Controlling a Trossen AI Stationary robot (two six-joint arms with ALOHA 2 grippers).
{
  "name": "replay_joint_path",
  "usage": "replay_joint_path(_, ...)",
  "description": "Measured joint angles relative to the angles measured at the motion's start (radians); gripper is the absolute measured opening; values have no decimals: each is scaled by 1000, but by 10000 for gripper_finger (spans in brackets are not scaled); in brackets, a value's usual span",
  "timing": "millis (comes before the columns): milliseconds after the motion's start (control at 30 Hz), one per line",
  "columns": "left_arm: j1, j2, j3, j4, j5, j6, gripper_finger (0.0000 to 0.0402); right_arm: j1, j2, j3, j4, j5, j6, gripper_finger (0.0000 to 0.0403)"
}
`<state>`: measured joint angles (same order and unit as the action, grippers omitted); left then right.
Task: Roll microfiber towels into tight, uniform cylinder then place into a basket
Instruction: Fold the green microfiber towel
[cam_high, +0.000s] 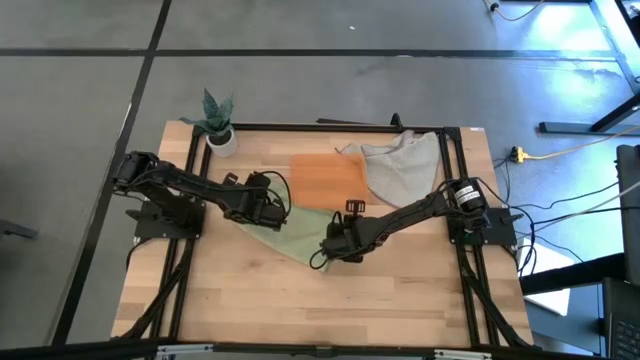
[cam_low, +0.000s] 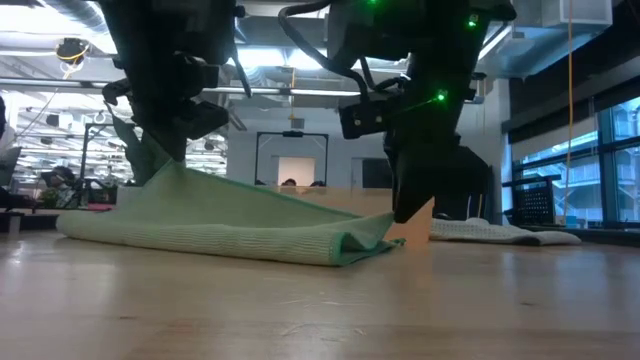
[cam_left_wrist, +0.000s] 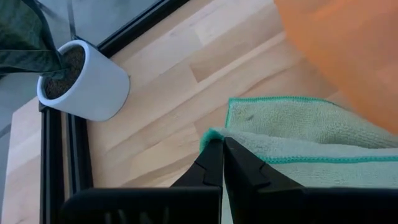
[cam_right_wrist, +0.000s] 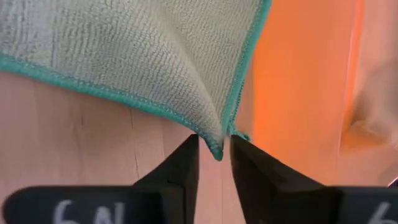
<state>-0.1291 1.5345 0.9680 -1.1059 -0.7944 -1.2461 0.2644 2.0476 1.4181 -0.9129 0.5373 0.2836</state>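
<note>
A light green microfiber towel (cam_high: 290, 230) with a teal hem lies spread and partly folded at the table's middle. My left gripper (cam_high: 268, 205) is shut on the towel's far left corner and holds it raised (cam_low: 150, 150). My right gripper (cam_high: 335, 245) is low over the table at the towel's near right corner (cam_low: 385, 235), opening around it. The orange basket (cam_high: 328, 180) lies flat just beyond the towel. It also shows in the left wrist view (cam_left_wrist: 348, 56) and the right wrist view (cam_right_wrist: 298, 81). My left gripper pinches the towel's teal-hemmed corner (cam_left_wrist: 210, 137) between its two fingers. That corner is lifted off the table, and the cloth slopes down from it to the rest of the towel (cam_low: 230, 225), which lies on the wood. My right gripper has the towel's pointed corner (cam_right_wrist: 216, 148) between its two fingertips, coming at it from above. The cloth draws up in a ridge toward the fingers. The rest of that end lies folded on the table (cam_low: 350, 245).
A grey towel (cam_high: 405, 165) lies crumpled at the far right, partly over the black frame rail. A small white plant pot (cam_high: 220, 138) stands at the far left corner. Bare wood lies toward the near edge (cam_high: 320, 300).
</note>
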Motion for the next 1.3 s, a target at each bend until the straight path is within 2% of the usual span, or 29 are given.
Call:
replay_joint_path(233, 0, 0, 0, 0, 15, 13, 0, -3, 0, 0, 1, 0, 2, 159)
replay_joint_path(433, 25, 0, 0, -1, 65, 38, 15, -2, 0, 0, 1, 0, 2, 188)
replay_joint_path(700, 70, 0, 0, 0, 73, 78, 65, -2, 0, 0, 1, 0, 3, 188)
replay_joint_path(967, 50, -14, 0, 6, 76, 66, 70, -9, 0, 99, -117, -15, 85, 189)
replay_joint_path(1033, 23, -23, 0, 8, 107, 71, 70, -9, 0, 139, -136, -15, 101, 189)
replay_joint_path(1133, -17, -23, 1, 15, 233, 102, 70, -4, -1, 178, -118, -34, 97, 189)
replay_joint_path(1200, -51, -15, 1, 23, 283, 122, 70, -1, -2, 180, -64, -84, 73, 189)
replay_joint_path(1300, -98, 10, 1, 55, 295, 131, 70, 2, -2, 160, 45, -183, 25, 189)
